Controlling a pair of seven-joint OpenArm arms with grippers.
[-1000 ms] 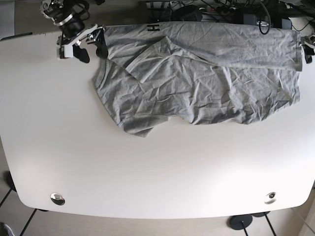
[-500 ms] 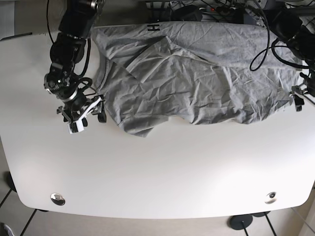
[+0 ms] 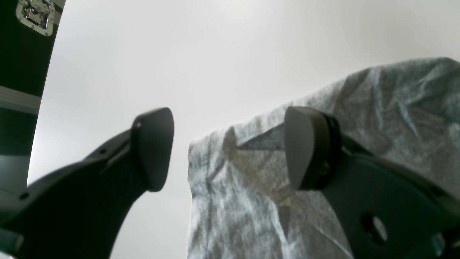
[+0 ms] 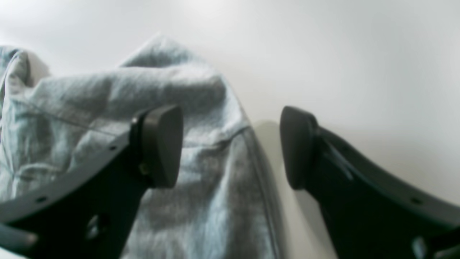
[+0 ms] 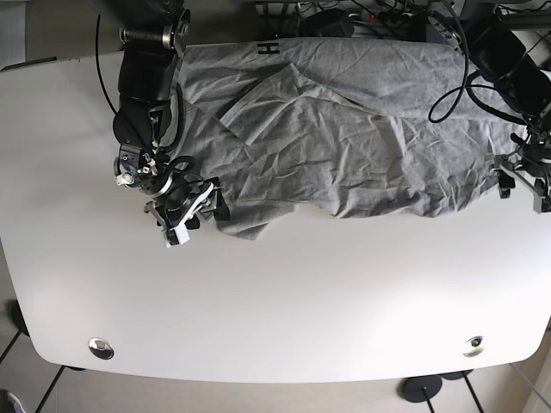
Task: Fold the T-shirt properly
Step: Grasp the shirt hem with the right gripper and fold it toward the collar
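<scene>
A crumpled grey T-shirt [image 5: 344, 138] lies spread across the far half of the white table [image 5: 275, 301], with its left part folded over. My right gripper [image 5: 196, 219] is open at the shirt's near left corner. In the right wrist view its fingers [image 4: 161, 144] straddle the cloth's hemmed edge [image 4: 215, 172]. My left gripper [image 5: 523, 191] is open at the shirt's right edge. In the left wrist view the shirt's corner [image 3: 233, 187] lies between the spread fingers [image 3: 305, 147]. Neither gripper holds cloth.
Cables and dark gear [image 5: 387, 17] crowd the table's far edge. Two round metal fittings [image 5: 101, 348] [image 5: 473, 346] sit near the front corners. A black case [image 3: 21, 54] stands beyond the table's edge in the left wrist view.
Both arms have come down from the shirt's far corners. The right gripper moved toward the near left corner, the left gripper to the lower right edge. The shirt has barely shifted.
</scene>
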